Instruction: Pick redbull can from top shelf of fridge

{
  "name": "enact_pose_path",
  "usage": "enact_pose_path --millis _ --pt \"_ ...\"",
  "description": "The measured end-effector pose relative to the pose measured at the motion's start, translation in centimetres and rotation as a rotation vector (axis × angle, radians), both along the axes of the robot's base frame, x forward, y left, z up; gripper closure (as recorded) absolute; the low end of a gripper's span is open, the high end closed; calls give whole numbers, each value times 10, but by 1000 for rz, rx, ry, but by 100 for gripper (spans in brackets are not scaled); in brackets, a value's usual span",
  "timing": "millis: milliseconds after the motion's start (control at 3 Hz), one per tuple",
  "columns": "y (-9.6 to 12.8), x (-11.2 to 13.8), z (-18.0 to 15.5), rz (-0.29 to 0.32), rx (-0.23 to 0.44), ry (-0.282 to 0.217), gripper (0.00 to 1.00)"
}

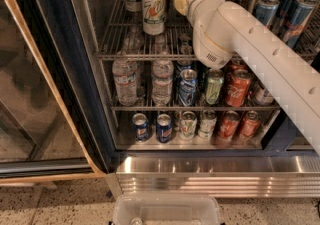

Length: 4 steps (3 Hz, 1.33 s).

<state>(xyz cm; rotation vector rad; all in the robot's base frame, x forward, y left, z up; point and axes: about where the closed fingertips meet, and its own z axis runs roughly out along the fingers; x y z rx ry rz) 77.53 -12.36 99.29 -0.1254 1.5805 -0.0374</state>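
Camera view: gripper (181,2) beside white-green cans (153,10)

Cream tool (181,2) over grey top shelf (145,57); blue-silver redbull can (299,16).

Coca-Cola script on red can (237,88), some other can labels unreadable
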Motion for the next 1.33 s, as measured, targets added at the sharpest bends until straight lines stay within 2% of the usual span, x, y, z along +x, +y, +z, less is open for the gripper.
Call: enact_pose_path --millis 333,667,1000,1333 --pt "0 15 3 13 14 -15 28" --pt "-9 27 12 -11 24 -35 28" --pt "-10 23 17 -37 39 -55 13" --pt "-2 10 22 -55 45 -80 0"
